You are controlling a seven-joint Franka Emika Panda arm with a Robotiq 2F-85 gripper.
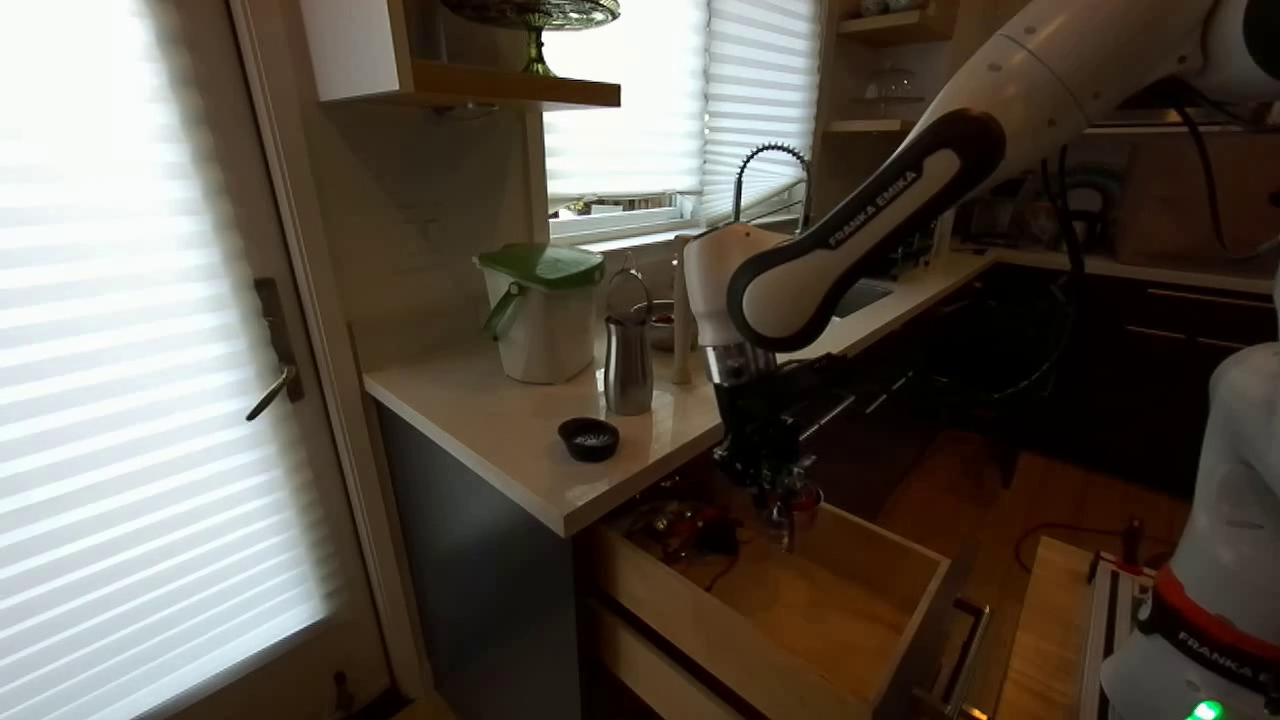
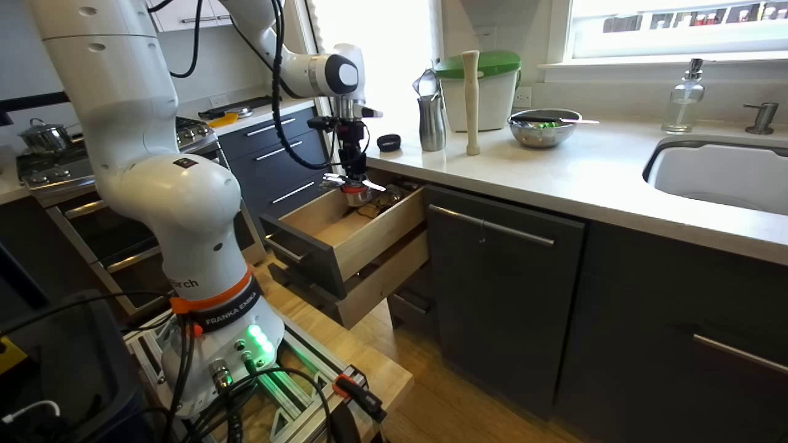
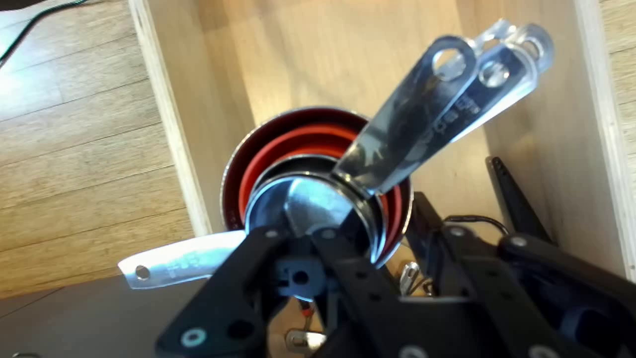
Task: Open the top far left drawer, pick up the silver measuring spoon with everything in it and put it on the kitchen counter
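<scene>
Top far left drawer: pulled open; done. Silver measuring spoon nest, red cups included: pinched in your gripper, hanging over the drawer; pick-up judged done. Outstanding: your carry to the kitchen counter, far right in an exterior view, and release.

Floor below the gripper is light wood planks, with some glare bouncing off it in the wrist view. Left of the gripper in an exterior view there's a door with a big pleated shade, totally blown out white. Up behind the gripper, the window has similar blinds, mostly down, and the near side looks pretty dim. Wood shelf is above and left of the gripper. In an exterior view, dark drawers and a stove sit left of it, pale wall over them.
</scene>
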